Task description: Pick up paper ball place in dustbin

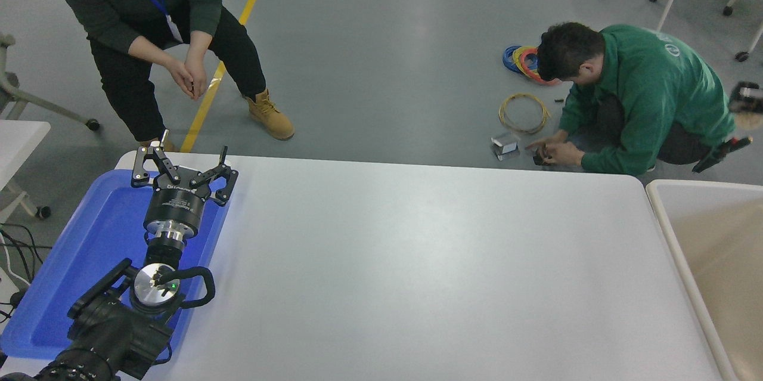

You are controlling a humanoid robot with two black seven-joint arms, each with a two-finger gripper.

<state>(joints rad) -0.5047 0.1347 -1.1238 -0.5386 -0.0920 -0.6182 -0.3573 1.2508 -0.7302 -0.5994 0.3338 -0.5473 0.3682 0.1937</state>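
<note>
At the right edge, high above the floor beyond the table's far corner, only the blurred tip of my right gripper (750,101) shows. The tan paper ball (753,120) hangs just under it, held in its grip. The dustbin (703,188), with a thick white rim and beige inner walls, stands beside the table's right end, below and in front of the ball. My left gripper (183,157) is parked at the lower left over the blue tray (89,250), open with nothing between its fingers.
The white table (417,250) fills the middle. A person in a green jacket (644,89) crouches on the floor behind the far right corner, among cable coils (523,114). Another person (149,23) sits leaning forward at the far left.
</note>
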